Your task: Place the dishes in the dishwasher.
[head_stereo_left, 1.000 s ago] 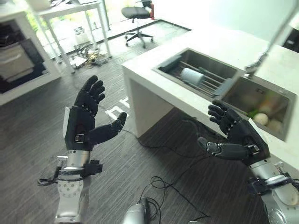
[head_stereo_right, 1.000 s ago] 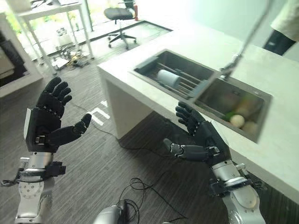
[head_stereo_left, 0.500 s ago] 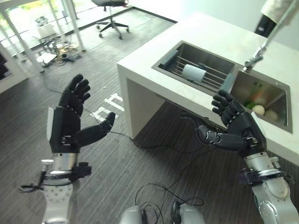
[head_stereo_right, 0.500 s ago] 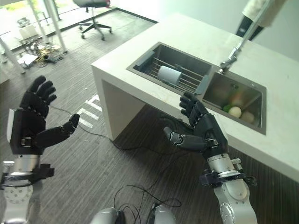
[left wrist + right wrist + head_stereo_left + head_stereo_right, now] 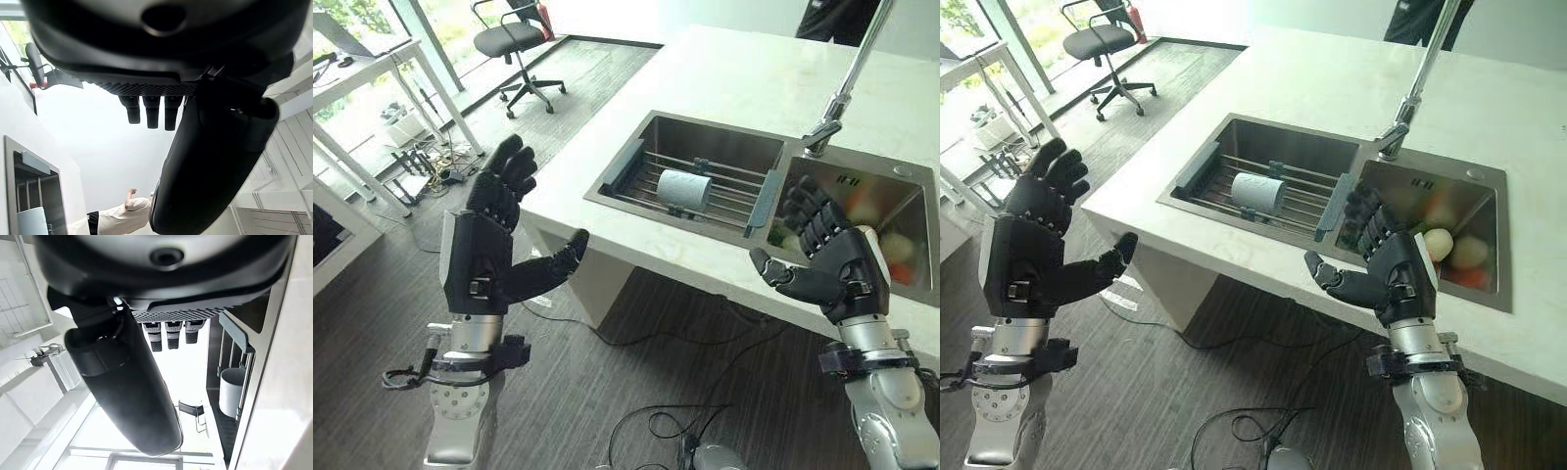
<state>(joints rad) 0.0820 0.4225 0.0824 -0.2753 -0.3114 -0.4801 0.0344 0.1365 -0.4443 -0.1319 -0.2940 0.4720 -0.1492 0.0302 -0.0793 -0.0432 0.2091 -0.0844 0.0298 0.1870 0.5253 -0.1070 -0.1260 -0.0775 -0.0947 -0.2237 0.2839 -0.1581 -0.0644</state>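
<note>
One white cylindrical cup [image 5: 684, 189] lies on its side on the rack [image 5: 724, 186] in the sink's left basin, frame centre. Both robot hands, left [image 5: 489, 259] and right [image 5: 832, 264], hover spread and empty.

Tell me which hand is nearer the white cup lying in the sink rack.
Right. The right hand is raised open at the counter edge beside the sink, just off the white cup; the left hand is raised open out over the floor, beyond the counter's corner.

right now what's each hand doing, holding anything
Left hand: open, raised, holding nothing.
Right hand: open, raised before the sink, holding nothing.
</note>
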